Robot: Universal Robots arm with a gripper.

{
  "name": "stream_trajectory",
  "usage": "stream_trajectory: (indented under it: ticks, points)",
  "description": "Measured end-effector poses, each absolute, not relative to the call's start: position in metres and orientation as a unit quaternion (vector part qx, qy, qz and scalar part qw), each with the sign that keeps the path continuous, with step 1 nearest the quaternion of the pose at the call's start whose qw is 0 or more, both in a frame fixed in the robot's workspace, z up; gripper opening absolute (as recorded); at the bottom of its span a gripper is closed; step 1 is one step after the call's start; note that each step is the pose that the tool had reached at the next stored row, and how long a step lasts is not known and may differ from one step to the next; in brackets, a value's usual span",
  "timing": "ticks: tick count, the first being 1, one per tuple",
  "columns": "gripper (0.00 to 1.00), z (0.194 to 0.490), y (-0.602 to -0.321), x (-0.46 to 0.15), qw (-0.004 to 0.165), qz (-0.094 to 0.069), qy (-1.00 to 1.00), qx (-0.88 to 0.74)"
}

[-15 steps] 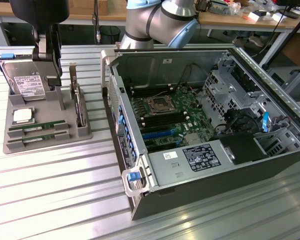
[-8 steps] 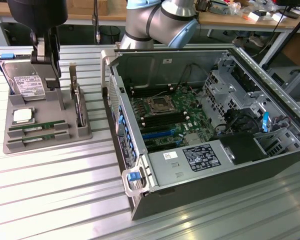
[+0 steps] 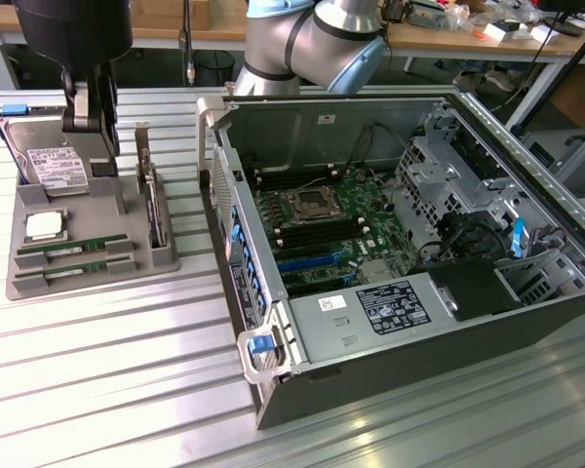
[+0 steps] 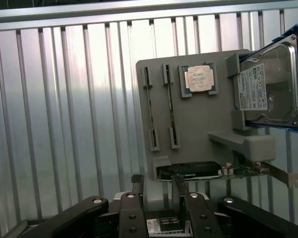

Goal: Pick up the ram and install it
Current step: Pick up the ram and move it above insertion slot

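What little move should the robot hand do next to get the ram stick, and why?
Probably slide the gripper across the gray holder until it sits right above the ram. Its jaws are open and empty, and the ram lies untouched in its slot on the holder, away from the fingers, so lining up over it seems the sensible first step.

Exterior view: high, oblique, mid-distance, faced down over worktop, open computer case, parts holder. Wrist view: sat just behind pincer, looked down, closer. Shared: parts holder beneath pincer.
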State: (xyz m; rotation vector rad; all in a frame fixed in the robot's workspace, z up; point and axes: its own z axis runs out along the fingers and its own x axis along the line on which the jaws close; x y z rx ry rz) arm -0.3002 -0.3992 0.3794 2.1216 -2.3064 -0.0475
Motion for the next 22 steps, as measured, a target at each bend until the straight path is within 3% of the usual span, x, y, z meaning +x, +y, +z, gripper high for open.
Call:
stream_trajectory:
  ticks: [22]
  points:
    - [0.36, 0.364, -0.399, -0.3, 0.004, -0.015, -0.736, 0.677]
